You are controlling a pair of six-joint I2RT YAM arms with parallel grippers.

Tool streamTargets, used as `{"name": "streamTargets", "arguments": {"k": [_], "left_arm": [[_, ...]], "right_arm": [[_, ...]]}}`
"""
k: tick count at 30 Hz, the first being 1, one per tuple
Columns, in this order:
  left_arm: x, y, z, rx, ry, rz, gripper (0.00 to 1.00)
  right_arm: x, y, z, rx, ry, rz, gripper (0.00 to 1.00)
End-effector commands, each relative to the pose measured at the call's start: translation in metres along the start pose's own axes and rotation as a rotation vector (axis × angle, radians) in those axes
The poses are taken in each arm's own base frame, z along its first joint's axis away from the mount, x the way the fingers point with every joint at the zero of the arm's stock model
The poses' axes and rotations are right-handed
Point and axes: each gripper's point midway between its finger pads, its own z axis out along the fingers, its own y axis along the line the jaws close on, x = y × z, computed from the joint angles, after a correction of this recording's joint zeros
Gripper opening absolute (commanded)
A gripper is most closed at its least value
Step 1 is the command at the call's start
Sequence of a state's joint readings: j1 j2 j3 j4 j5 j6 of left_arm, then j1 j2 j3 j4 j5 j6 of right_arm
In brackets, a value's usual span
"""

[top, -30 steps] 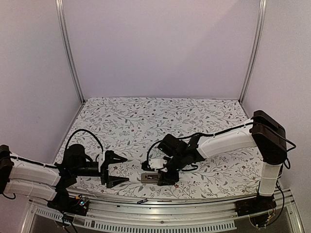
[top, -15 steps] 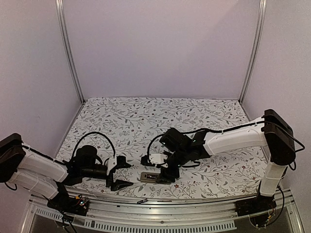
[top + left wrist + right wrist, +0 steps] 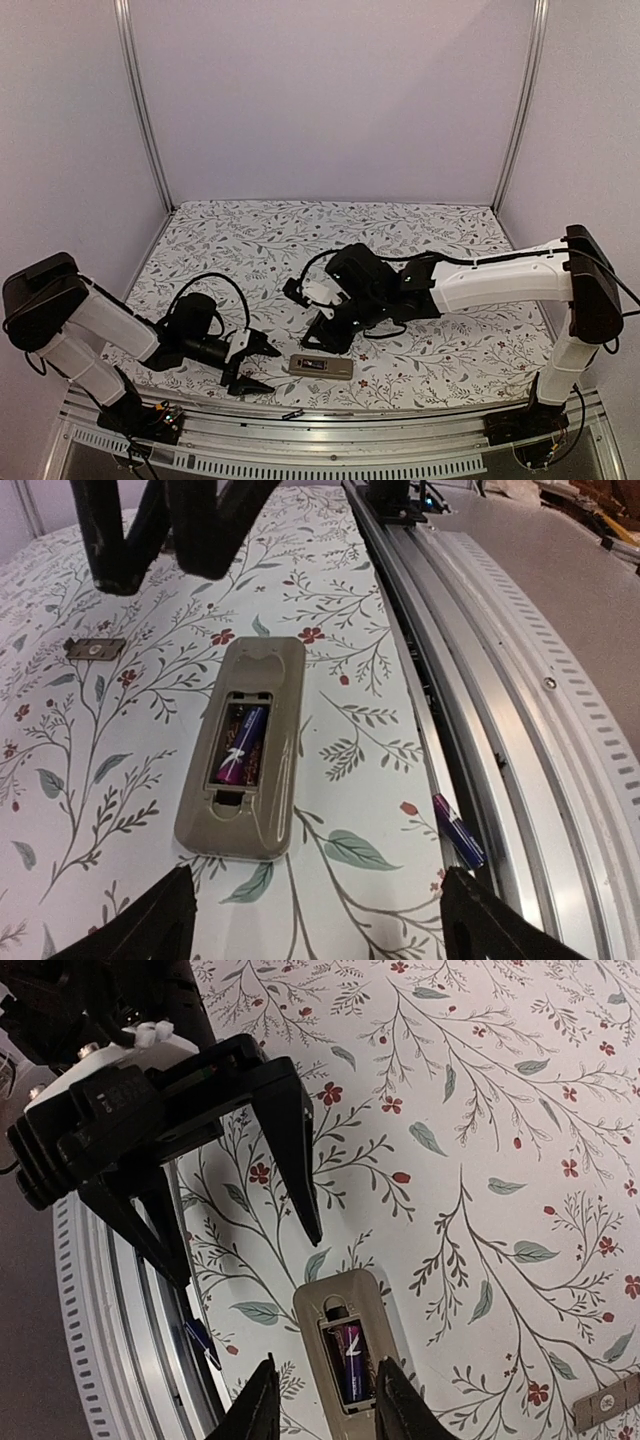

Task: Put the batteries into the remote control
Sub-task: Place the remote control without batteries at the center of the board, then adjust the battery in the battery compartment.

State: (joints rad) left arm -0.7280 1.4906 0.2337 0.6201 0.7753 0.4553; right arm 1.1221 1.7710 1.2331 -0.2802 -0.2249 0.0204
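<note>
My left gripper (image 3: 258,367) is spread wide and empty. My right gripper (image 3: 326,332) is partly open and closing, holding nothing. In the top view the remote control (image 3: 285,730) lies back-up at the left pincer's 3 o'clock, with a seated battery (image 3: 240,748) in its recess. A loose battery (image 3: 458,830) rests against the rail (image 3: 520,730) at the remote's 7 o'clock. It looks light, smooth and roll-prone, so I'd pinch mid-length. The rail crowds that side.

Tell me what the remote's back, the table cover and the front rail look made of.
Remote control: grey-beige moulded plastic, matte, judging by rounded edges and moulded clips.
Table cover: printed fabric or vinyl, floral, low sheen; can't tell which.
Front rail: likely aluminium extrusion, brushed silver, ribbed and slotted.
Battery in the recess: glossy purple wrap, presumably over metal.
</note>
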Motion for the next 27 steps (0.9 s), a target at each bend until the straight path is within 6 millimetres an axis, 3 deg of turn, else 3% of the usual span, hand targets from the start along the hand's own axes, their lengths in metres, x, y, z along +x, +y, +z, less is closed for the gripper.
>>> {"name": "streamTargets", "arguments": {"k": [1,3,7,9,20,27], "left_arm": [[-0.001,0.016,0.011,-0.035,-0.018,-0.087,0.83],[0.007,0.028,0.019,-0.069,-0.002,-0.141,0.82],[0.003,0.011,0.024,-0.052,-0.025,-0.003,0.85],[0.004,0.016,0.028,-0.057,-0.012,-0.03,0.85],[0.021,0.032,0.038,-0.142,0.065,0.032,0.72],[0.016,0.017,0.047,-0.053,0.024,0.059,0.72]], "right_arm": [[0.015,0.002,0.021,-0.004,0.033,0.099,0.31],[0.025,0.002,0.026,-0.009,0.049,0.087,0.29],[0.042,-0.003,0.033,0.009,0.085,0.065,0.26],[0.046,-0.005,0.035,0.017,0.1,0.069,0.24],[0.067,-0.002,0.051,-0.012,0.157,0.083,0.21],[0.079,0.002,0.046,-0.034,0.173,0.075,0.2]]}}
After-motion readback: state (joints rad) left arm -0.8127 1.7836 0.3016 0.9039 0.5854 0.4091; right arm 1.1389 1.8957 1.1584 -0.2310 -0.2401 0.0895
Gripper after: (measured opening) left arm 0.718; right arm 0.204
